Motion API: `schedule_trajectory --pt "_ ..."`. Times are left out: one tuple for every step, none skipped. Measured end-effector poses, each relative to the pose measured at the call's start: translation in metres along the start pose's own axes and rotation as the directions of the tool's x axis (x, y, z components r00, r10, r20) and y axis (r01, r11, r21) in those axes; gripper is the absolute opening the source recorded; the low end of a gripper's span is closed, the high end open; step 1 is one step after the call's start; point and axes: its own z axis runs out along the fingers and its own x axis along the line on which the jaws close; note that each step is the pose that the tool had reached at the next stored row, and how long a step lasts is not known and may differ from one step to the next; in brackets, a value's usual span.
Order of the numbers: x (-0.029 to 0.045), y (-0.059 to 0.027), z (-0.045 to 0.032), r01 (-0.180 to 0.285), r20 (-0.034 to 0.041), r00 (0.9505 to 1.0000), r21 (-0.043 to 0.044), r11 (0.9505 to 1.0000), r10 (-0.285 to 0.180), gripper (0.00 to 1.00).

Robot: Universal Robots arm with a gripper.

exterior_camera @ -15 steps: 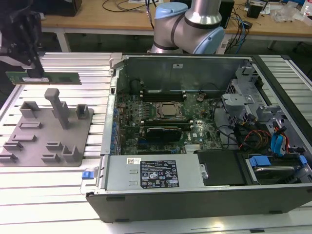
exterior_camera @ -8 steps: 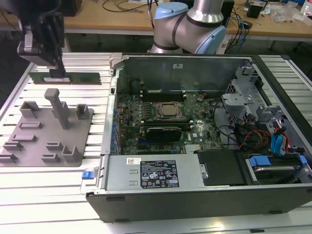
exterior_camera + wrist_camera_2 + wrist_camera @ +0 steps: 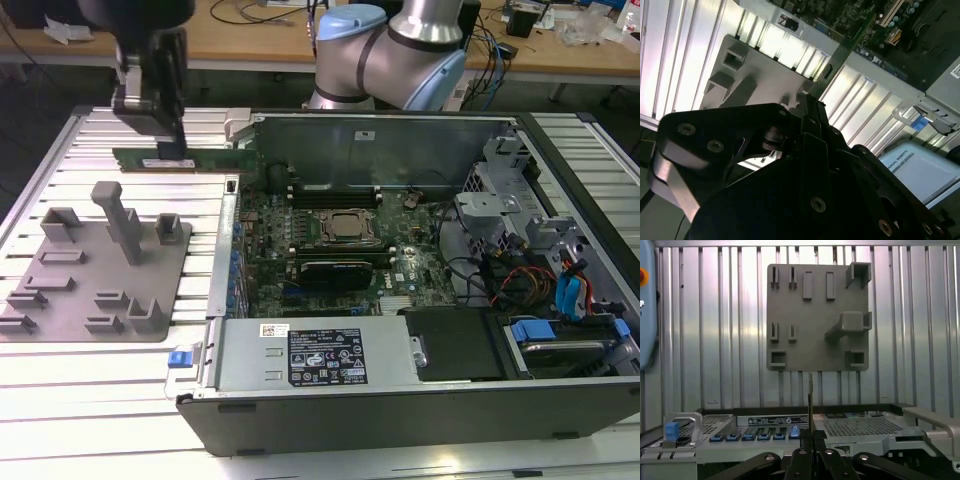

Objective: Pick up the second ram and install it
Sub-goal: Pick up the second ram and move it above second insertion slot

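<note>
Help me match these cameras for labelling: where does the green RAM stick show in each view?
Exterior view: the second ram, held level by the gripper, beyond the grey fixture plate.
First wrist view: edge-on, a thin line running from the gripper toward the plate.
Second wrist view: a green strip slanting from the gripper past the plate's edge.
Shared landmark: the grey fixture plate.

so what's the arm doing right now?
The arm's claw is shut on the second ram, holding the green stick level above the slatted table, clear of the grey fixture plate. One end of the stick reaches about to the wall of the open computer case on the exterior view's left. It is not yet seated on the motherboard.
</note>
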Motion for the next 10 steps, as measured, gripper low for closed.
schedule_trajectory --pt "-0.0002 -0.0074 -0.0001 0.0 0.0001 1.0 0.0001 1.0 0.0 0.09" --pt "-0.0004 -0.016 -0.0004 0.0 0.0 1.0 0.0001 1.0 0.0 0.09" --pt "-0.0006 -0.0251 -0.0005 0.0 0.0001 1.0 0.0001 1.0 0.0 0.09" --pt "-0.0009 -0.035 -0.0007 0.0 0.0 1.0 -0.0001 1.0 0.0 0.09" --pt "-0.0011 -0.044 -0.0007 0.0 0.0001 1.0 -0.0001 1.0 0.0 0.09" --pt "-0.0013 -0.0525 -0.0009 0.0 0.0 1.0 -0.0002 1.0 0.0 0.09" --pt "-0.0015 -0.0608 -0.0011 0.0 0.0 1.0 -0.0002 1.0 0.0 0.09" --pt "-0.0018 -0.0721 -0.0014 0.0 0.0 1.0 -0.0002 1.0 0.0 0.09" --pt "-0.0021 -0.083 -0.0017 0.0 0.0 1.0 -0.0002 1.0 0.0 0.09" --pt "-0.0023 -0.0902 -0.0019 0.0 0.0 1.0 -0.0002 1.0 0.0 0.09"
